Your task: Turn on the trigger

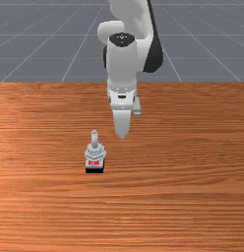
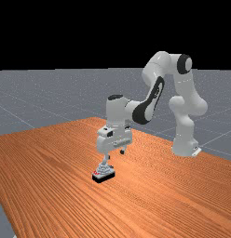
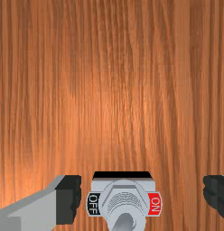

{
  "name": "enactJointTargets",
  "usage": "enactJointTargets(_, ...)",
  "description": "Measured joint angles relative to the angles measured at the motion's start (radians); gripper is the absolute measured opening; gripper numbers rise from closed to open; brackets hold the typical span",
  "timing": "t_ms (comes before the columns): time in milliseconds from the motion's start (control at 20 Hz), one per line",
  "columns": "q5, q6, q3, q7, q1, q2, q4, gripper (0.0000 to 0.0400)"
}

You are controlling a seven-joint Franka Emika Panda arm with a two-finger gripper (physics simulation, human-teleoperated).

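Observation:
In the front view my gripper (image 1: 130, 123) is to the right of the switch (image 1: 88, 151), whose lever (image 1: 94, 138) stands up and whose red label faces the camera. The far view has the gripper (image 2: 115, 155) above the table, with the switch (image 2: 104, 174) below one fingertip and its lever (image 2: 106, 159) close to that finger. In the wrist view the gripper (image 3: 142, 198) stands wide open. Between its fingers appear the switch's grey body (image 3: 125, 186), the black OFF label (image 3: 93, 204), the red ON label (image 3: 155, 204) and the lever (image 3: 124, 223). Contact with either finger cannot be made out.
The wooden table (image 1: 193, 162) extends around the switch. In the far view the arm's base (image 2: 185, 146) stands at the right, by the table's far edge.

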Motion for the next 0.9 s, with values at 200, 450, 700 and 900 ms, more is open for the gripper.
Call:
enactJointTargets(200, -0.039, -0.048, 0.047, 0.299, 0.182, 0.074, 0.121, 0.0054)
enactJointTargets(450, -0.014, -0.055, 0.095, 0.342, 0.252, 0.104, 0.164, 0.0005)
enactJointTargets(700, -0.043, -0.066, 0.079, 0.374, 0.269, 0.109, 0.172, 0.0)
enactJointTargets(900, -0.042, -0.064, 0.078, 0.383, 0.27, 0.11, 0.171, 0.0)
